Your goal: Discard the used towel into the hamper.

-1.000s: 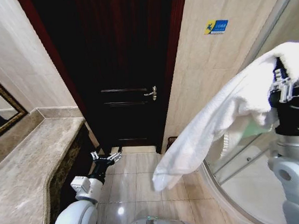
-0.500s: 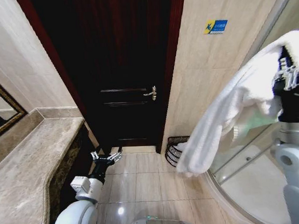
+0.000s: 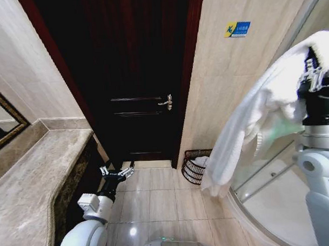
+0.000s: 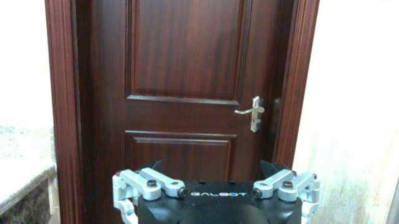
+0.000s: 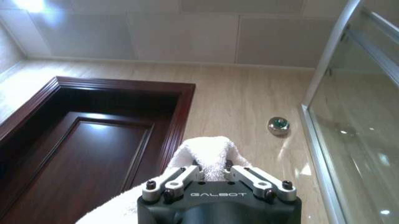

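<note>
One towel (image 3: 246, 131) swung right, uncovering hamper (image 3: 194, 166).

A bathroom, by every sign: the walls (image 3: 228, 83) are clad in large beige tiles and the floor (image 3: 156, 196) in glossy tiles of the same tone; a dark wooden door (image 3: 136, 75) with a silver lever handle (image 3: 166, 102) closes the far end; along the left wall runs a marble vanity counter (image 3: 31, 187), a framed mirror (image 3: 5, 120) mounted above its back edge; a curved glass shower enclosure (image 3: 269, 178) stands on the right; a white towel (image 3: 251, 125) hangs before it, and a dark wire hamper (image 3: 194, 165) sits on the floor against the wall beside the door.
</note>
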